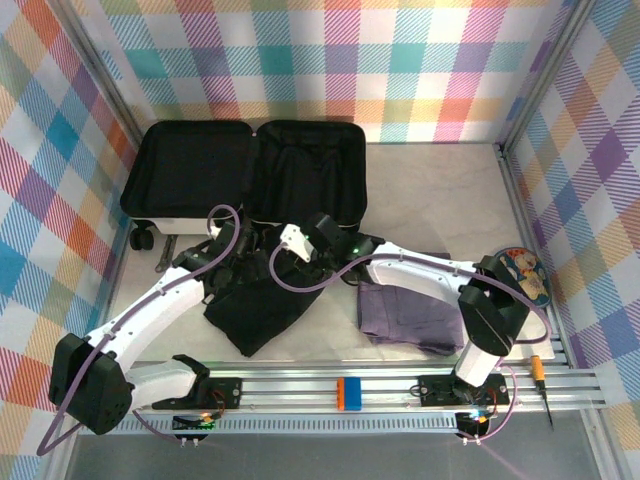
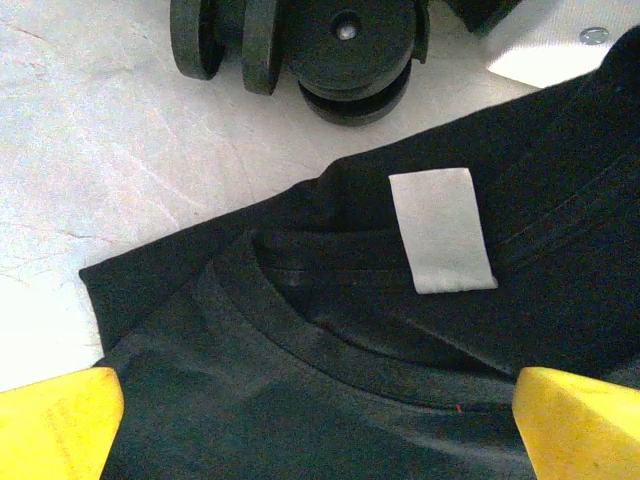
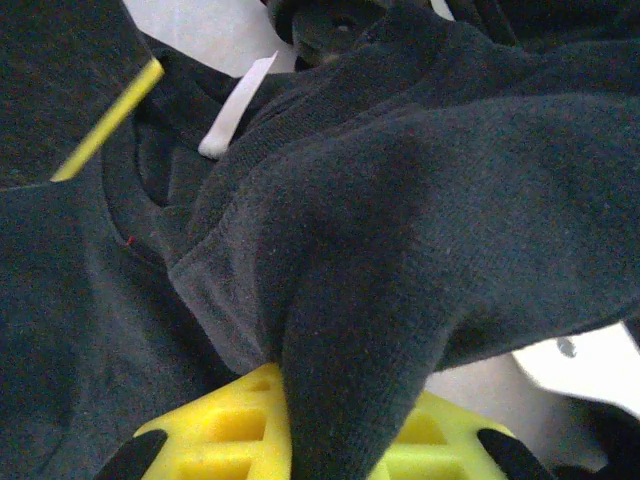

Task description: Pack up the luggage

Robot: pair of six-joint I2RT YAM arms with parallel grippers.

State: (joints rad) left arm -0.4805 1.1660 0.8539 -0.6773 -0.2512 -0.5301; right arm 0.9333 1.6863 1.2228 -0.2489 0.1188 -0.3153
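Note:
The luggage [image 1: 250, 170] lies open at the back, black lining up, with its wheels [image 2: 330, 50] toward me. In front of it a black garment [image 1: 255, 310] is crumpled on the table. My left gripper [image 2: 320, 430] hangs open just above the garment's collar, near the white label [image 2: 440, 230], its yellow fingertips [image 2: 60, 420] wide apart. My right gripper [image 3: 340, 420] is shut on a raised fold of the black garment [image 3: 420, 220], beside the collar and label [image 3: 235, 110]. From above, both grippers [image 1: 225, 250] [image 1: 300, 240] meet at the garment's far edge, by the suitcase.
A folded purple garment [image 1: 405, 315] lies right of the black one, under the right arm. A round colourful item [image 1: 525, 275] and an orange-handled tool [image 1: 541, 375] sit at the far right. A blue-orange block [image 1: 348, 392] rides the front rail. Plaid walls enclose the table.

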